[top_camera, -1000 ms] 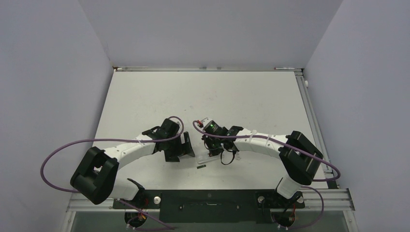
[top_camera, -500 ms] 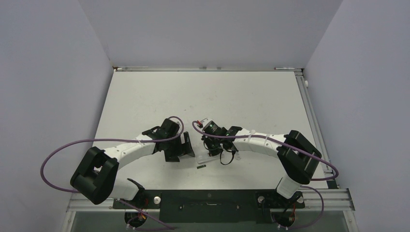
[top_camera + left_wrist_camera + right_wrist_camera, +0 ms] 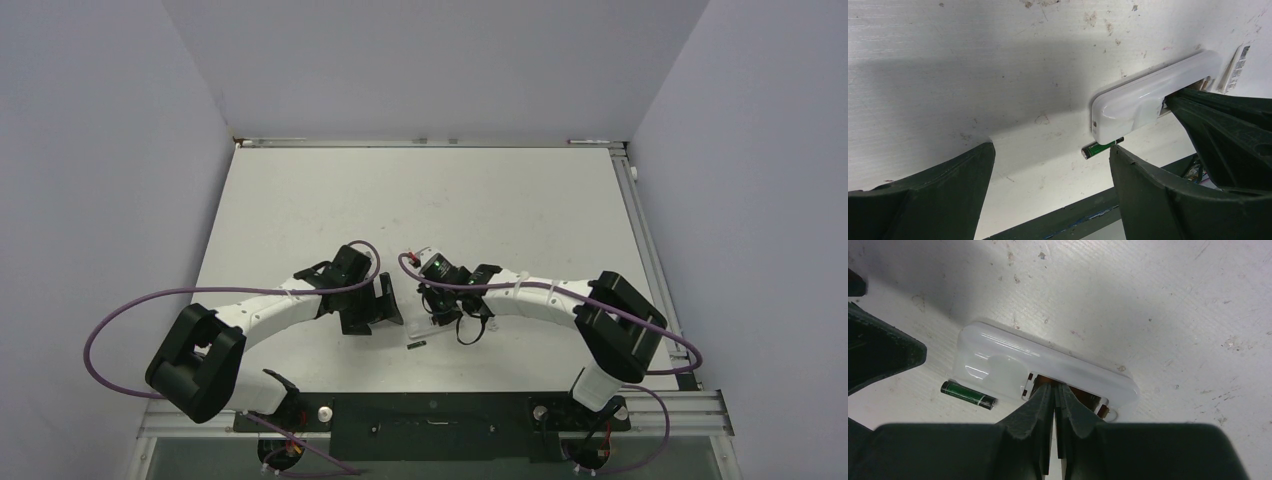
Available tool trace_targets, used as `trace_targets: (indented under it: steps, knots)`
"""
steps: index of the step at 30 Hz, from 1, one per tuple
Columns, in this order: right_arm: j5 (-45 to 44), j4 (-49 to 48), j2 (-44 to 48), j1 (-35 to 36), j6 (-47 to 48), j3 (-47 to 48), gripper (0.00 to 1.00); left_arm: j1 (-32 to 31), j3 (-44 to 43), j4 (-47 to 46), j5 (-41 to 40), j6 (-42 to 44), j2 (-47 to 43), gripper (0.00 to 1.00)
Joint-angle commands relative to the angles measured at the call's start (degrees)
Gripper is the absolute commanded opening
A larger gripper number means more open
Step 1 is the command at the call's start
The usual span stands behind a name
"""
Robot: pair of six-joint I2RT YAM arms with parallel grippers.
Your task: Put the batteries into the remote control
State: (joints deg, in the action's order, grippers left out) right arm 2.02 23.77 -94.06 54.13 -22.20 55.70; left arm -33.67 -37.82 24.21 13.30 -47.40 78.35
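Near the front edge of the scuffed white counter, between the two arms, the small flat white plastic remote control lies with its open battery slot facing up. The slot shows a brownish interior, but the right gripper covers most of it, so I cannot tell whether a battery sits inside. That gripper's dark fingers are pressed together, clamped on nothing, with their tips reaching into the slot's opening. One slim dark cylinder battery with a green band lies on the counter just beside the remote control's long side, near its rounded end and outside the slot. The left gripper stands with its fingers spread wide apart and nothing between them. It faces the rounded end of the remote control, with the loose battery in front of the gap. In the left wrist view, a small white strip with a printed label shows past the remote control's far end. The two grippers crowd the remote control from both sides. Behind them the counter lies open up to the grey back wall, while the black rail along the near edge is close to the battery.
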Motion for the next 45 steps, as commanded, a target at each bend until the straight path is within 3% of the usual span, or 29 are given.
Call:
trace_targets:
  steps: [1, 33, 45]
  knots:
    - [-1.8, -0.1, 2.4, 0.5, -1.1, -1.3, 0.09, -0.2, -0.7, -0.8, -0.6, 0.5, -0.1, 0.82]
    - [-6.1, 2.5, 6.3, 1.6, -2.6, 3.2, 0.09, -0.2, -1.2, -1.0, 0.1, 0.6, 0.1, 0.82]
    - [-10.4, 7.3, 11.8, 1.4, -4.4, 1.4, 0.29, -1.6, -2.3, -2.6, 1.3, -0.2, 2.0, 0.82]
